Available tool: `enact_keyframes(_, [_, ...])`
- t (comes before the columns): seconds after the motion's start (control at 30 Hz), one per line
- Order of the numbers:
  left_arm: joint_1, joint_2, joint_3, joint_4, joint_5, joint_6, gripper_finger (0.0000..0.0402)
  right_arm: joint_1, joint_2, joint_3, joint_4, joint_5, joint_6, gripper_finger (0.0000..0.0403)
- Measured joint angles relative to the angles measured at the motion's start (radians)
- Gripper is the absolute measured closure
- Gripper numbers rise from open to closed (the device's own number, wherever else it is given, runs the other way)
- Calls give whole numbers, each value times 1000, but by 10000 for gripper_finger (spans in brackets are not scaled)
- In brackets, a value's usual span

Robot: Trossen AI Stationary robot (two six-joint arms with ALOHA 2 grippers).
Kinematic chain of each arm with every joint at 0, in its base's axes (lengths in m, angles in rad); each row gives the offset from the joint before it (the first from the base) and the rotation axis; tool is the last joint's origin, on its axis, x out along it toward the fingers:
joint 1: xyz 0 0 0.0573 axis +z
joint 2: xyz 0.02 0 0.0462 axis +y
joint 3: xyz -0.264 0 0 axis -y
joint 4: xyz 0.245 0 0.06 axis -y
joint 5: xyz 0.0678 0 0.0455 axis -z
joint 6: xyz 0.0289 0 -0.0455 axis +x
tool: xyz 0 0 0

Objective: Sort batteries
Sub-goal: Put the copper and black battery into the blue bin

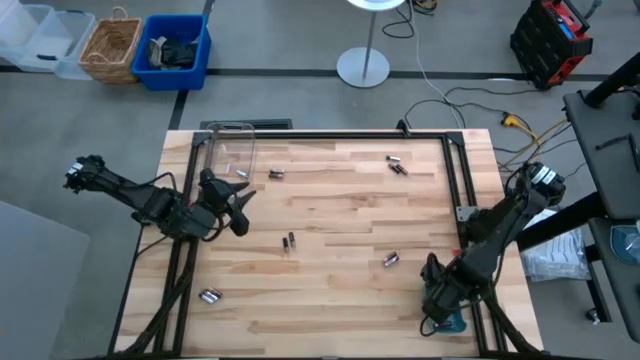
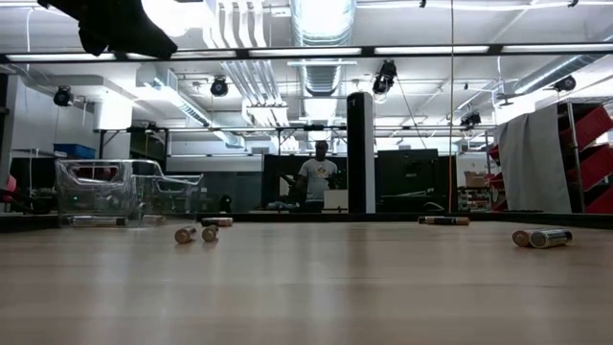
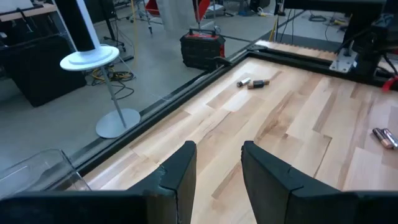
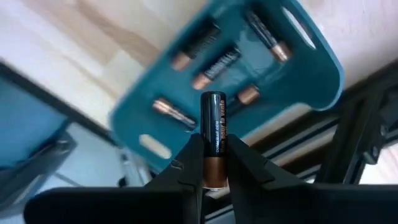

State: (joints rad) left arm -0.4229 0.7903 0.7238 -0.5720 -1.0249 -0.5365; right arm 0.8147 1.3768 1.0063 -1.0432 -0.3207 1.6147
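Right hand [image 4: 213, 163] clenched on a battery [image 4: 213, 140], poised over the tray [image 4: 311, 59] for dropping in. Left hand [image 3: 216, 163] released, waiting near the box [image 1: 229, 150]. More batteries [image 1: 397, 165] scattered on the table [image 1: 340, 300].

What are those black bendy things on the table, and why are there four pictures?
Those are two robot arms. Each ends in a two-fingered tool for picking things up. Four cameras look at the same moment: one from above, one level with the tabletop, and one on each arm's wrist.

On the wooden table lie little batteries, scattered about. A clear plastic box sits at the far left corner, near the left tool, which is open and holds nothing.

The right tool is at the near right corner. Its wrist camera shows it squeezing one battery upright between its fingers, above a teal tray that already has several batteries lying in it. Far behind the table, a person stands in the room.
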Motion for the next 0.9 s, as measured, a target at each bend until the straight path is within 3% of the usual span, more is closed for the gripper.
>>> enact_keyframes(0.6, [0,34,0,13,69,-26,293,-1,68,5,5,16,-25,276])
enact_keyframes(0.73, [0,36,0,12,178,-55,293,-15,68,46,2,136,-54,271])
enact_keyframes(0.9, [-4,46,0,10,387,-167,293,-59,67,105,4,323,-179,281])
